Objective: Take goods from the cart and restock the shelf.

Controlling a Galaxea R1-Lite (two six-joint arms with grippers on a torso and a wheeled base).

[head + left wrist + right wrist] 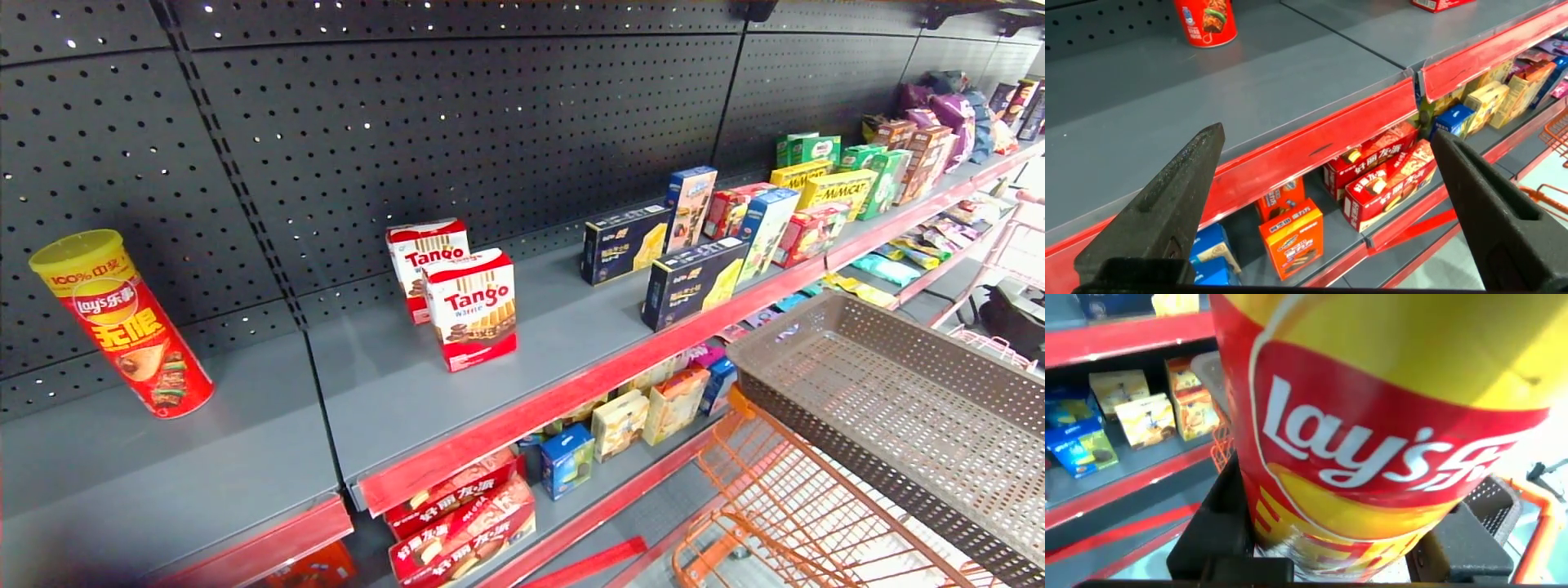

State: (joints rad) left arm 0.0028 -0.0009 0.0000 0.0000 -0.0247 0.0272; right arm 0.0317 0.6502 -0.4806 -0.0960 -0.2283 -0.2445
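The right gripper [1339,559] has its jaws clenched around the body of a red and yellow chip can [1372,416], held off the shelf [1290,73] beside the lower racks and the orange cart [759,490]. The left gripper [1327,135] hangs over the shelf's front edge with jaws spread wide and empty. The can is probably a light, stiff tube with a glossy, slippery wall and brittle contents. A moderate squeeze across its round body therefore suits it, and it should stand on its flat base beside the matching can [122,322].
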